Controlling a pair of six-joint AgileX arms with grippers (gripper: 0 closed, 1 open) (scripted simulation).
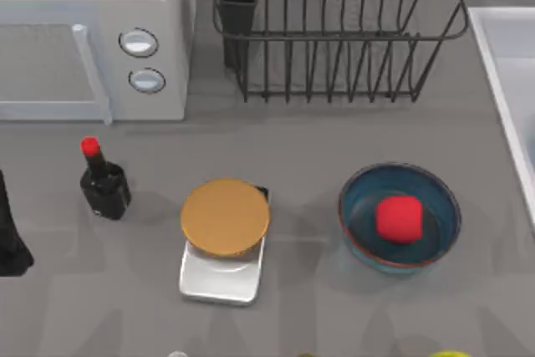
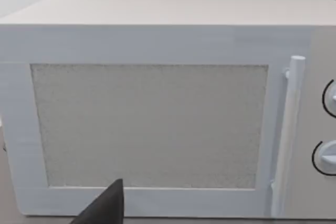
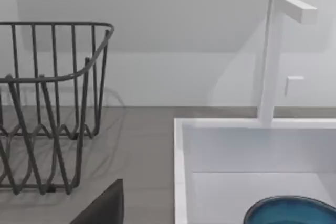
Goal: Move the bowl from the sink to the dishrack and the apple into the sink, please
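The small bright-red blocky apple [image 1: 398,218] is seen inside a deep-blue glazed bowl [image 1: 358,206] on the grey table [image 1: 309,140]. A second blue bowl [image 3: 292,211] is seen in the pale white sink [image 3: 180,171], beside the black wire dishrack [image 1: 334,35]. Finger states cannot be told.

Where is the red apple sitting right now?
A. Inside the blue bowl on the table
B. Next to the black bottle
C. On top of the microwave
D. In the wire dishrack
A. In the top view the apple rests inside the blue bowl on the grey table, in front of the dishrack.
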